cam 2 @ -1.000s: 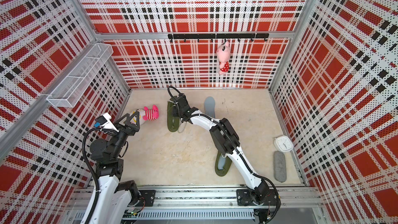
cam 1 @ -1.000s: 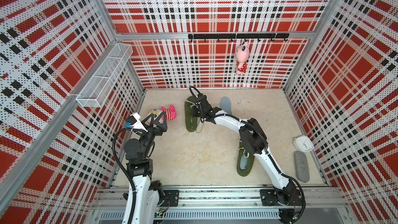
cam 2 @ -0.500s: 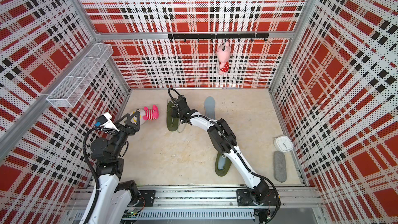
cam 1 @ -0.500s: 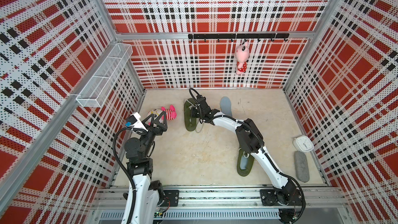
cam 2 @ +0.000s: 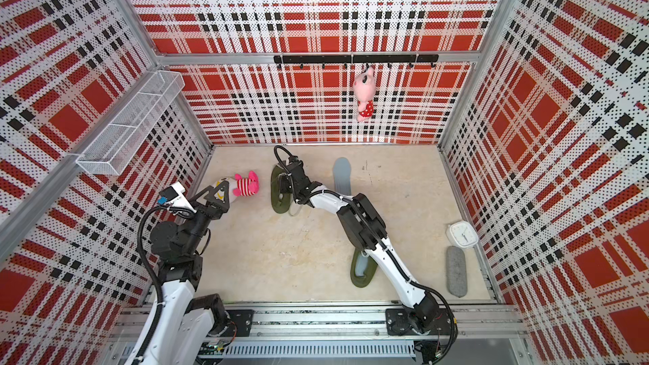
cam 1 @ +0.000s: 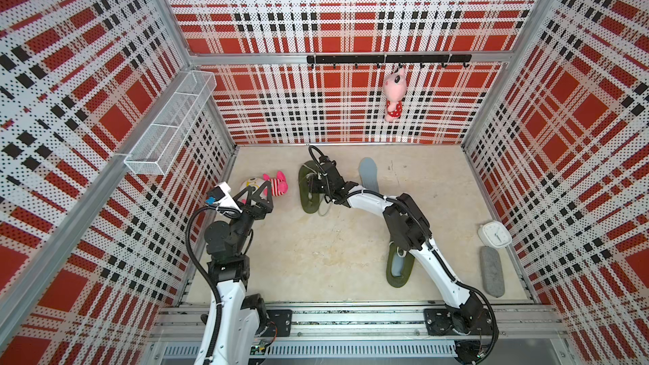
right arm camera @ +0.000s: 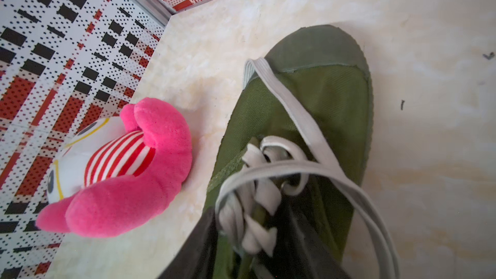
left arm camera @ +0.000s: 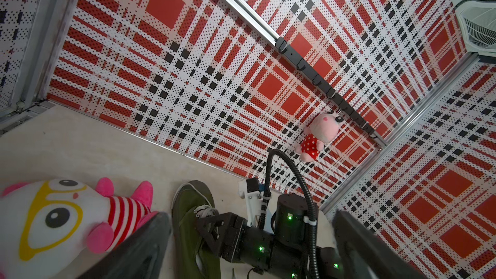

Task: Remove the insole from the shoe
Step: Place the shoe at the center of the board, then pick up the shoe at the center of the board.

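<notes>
Right gripper (cam 1: 314, 186) down on laces of far green shoe (cam 1: 309, 201); jaws parted. Left gripper (cam 1: 260, 186) spread wide beside plush toy (cam 1: 277, 186). 1 grey insole (cam 1: 368, 175) loose on floor near shoe; shoe's inside hidden. Judgement: clear laces, grip insole's heel edge, peel slowly.

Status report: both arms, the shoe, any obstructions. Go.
Left gripper, fingers open, by pink striped plush toy. Right gripper at far olive-green canvas shoe, jaws parted. Loose white laces across its top.
</notes>
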